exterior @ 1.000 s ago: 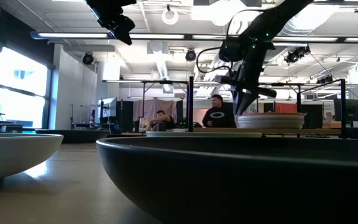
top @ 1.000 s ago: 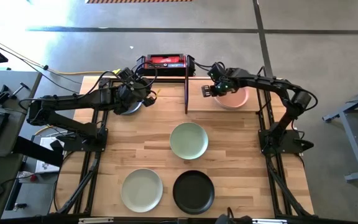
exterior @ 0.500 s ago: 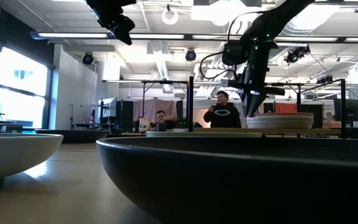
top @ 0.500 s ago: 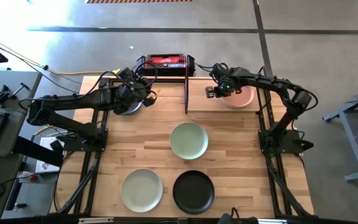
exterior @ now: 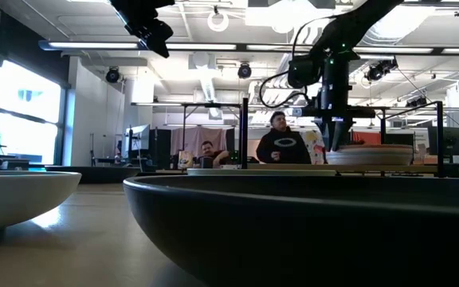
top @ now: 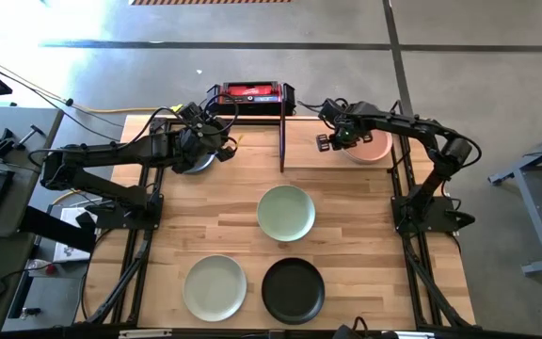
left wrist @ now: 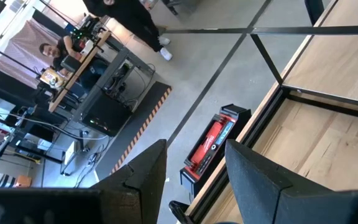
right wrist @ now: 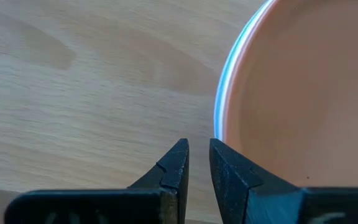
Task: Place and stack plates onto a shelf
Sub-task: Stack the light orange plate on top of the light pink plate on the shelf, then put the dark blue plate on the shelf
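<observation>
A peach-pink plate (top: 370, 147) lies flat on the shelf (top: 313, 158), the pale board at the table's far right with an upright black bar (top: 281, 141). My right gripper (right wrist: 199, 149) points down at the plate's left rim, its fingers a narrow gap apart with nothing between them. A sage green plate (top: 286, 213), a paler green plate (top: 215, 287) and a black plate (top: 293, 290) rest on the tabletop. My left gripper (left wrist: 194, 152) hangs open and empty, high over the table's far left. My right gripper comes from above, pointing down, with the outer side of one finger (right wrist: 232, 177) at the peach plate's left rim (right wrist: 219, 118). The finger itself hides the meeting place. The plate lies flat on the shelf.
A grey round plate (top: 194, 164) shows partly under my left arm at the far left. A red and black box (top: 250, 93) sits beyond the table's far edge. People (exterior: 281, 146) stand in the room behind the table. Bare wood lies between the plates.
My right gripper has moved toward the table's right edge along the shelf and tipped to point more steeply down. The peach-pink plate has slid toward the right on the shelf along with it, staying flat.
</observation>
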